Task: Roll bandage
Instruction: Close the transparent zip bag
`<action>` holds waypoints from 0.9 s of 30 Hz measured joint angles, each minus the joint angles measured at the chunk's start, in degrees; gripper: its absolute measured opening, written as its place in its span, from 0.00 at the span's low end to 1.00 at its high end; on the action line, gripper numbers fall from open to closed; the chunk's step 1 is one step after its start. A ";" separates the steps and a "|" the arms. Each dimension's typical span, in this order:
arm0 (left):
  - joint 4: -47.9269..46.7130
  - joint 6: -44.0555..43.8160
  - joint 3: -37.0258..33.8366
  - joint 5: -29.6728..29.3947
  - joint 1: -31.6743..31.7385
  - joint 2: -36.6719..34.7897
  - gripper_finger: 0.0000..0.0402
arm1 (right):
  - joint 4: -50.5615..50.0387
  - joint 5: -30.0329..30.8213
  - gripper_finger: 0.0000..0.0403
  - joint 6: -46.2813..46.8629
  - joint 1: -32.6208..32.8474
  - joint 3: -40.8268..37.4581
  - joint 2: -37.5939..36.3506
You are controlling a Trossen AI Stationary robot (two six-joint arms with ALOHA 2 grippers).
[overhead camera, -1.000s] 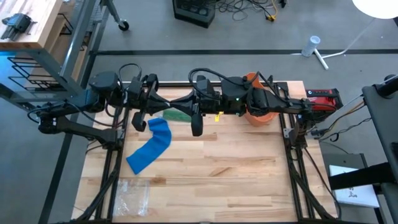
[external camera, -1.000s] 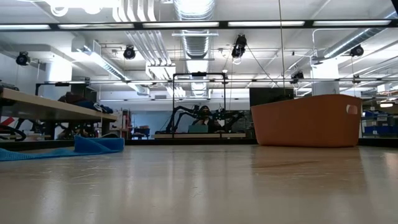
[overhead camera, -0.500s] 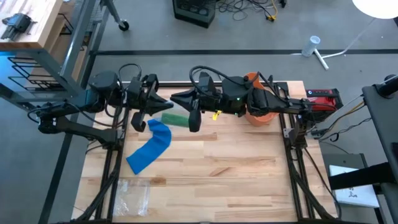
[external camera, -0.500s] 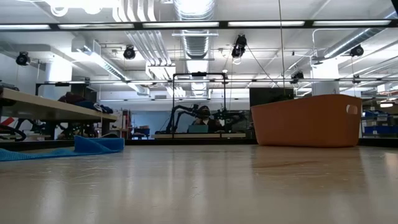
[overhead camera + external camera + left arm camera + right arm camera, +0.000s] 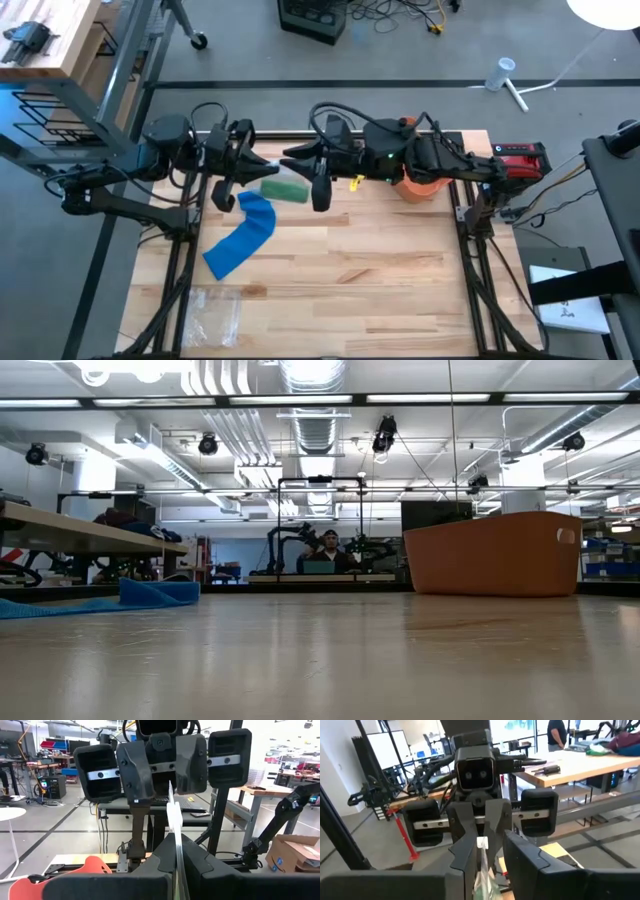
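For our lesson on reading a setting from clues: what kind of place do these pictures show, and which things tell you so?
Most likely a robotics lab or workshop. Two robot arms work over a wooden table in a metal frame; the low view shows exposed ceiling ducts and strip lights; workbenches stand in the room behind.

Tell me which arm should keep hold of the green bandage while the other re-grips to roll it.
Left. The left gripper is shut on the green bandage, held in the air between both arms. The right gripper's fingers look parted around the strip, so it seems freer to re-grip.
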 joint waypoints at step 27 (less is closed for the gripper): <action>0.30 -0.25 0.00 -0.31 0.01 -0.20 0.05 | 0.34 -2.11 0.00 -4.07 0.00 -0.34 0.73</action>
